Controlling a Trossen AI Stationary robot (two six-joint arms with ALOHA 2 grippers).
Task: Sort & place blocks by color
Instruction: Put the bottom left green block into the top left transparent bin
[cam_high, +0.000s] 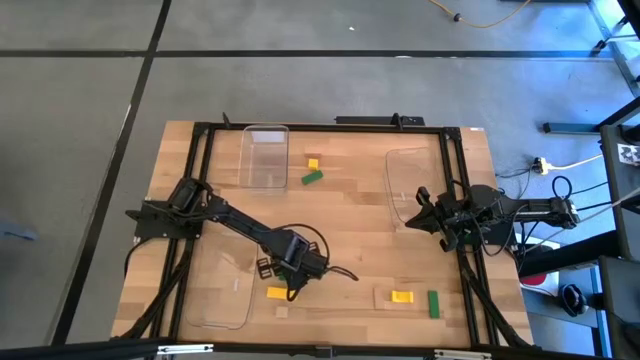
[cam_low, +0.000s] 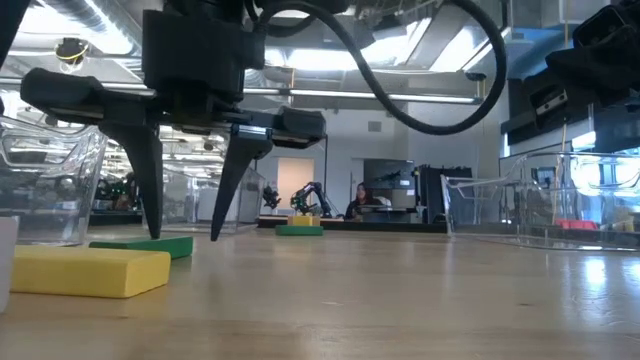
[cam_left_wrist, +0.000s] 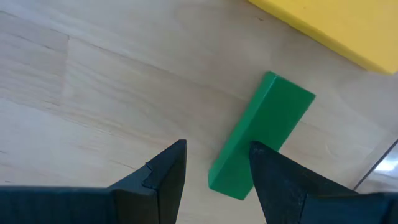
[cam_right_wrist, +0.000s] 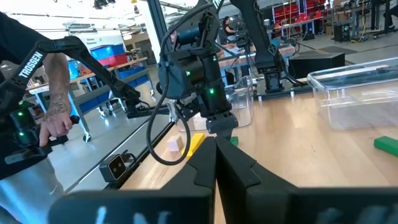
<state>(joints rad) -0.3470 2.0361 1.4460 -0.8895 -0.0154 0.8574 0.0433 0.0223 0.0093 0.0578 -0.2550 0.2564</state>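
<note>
Left claw (cam_high: 283, 268) low over the front-left part of the counter (cam_high: 350, 210), fingers apart and pointing down, clamped on nothing. In the left wrist view a green block (cam_left_wrist: 258, 134) lies flat on the wood just ahead of the finger gap, nearer one fingertip (cam_left_wrist: 264, 155), not between the fingers. A yellow block (cam_left_wrist: 339, 25) sits just beyond it, apart from it. Low view shows the same: the fingertips stand at counter level, green block (cam_low: 150, 245) behind them and the yellow block (cam_low: 90, 270) lying in front.

From above, the yellow block (cam_high: 277, 292) is just beside the left claw toward the front edge, with a tiny tan cube (cam_high: 283, 311) near it. Front-right: another yellow block (cam_high: 401, 296) beside an upright-lying green block (cam_high: 433, 304). Back middle: a small yellow block (cam_high: 313, 163) and a green block (cam_high: 312, 177) close together, next to a clear tray (cam_high: 264, 157). A second clear tray (cam_high: 405, 185) sits on the right, a third (cam_high: 222, 285) at front-left.

Right claw (cam_high: 428, 212) waits at the right side by the right tray, fingers together, holding nothing.

A person's hand (cam_right_wrist: 55, 127) on a handle shows beyond the counter in the right wrist view.
</note>
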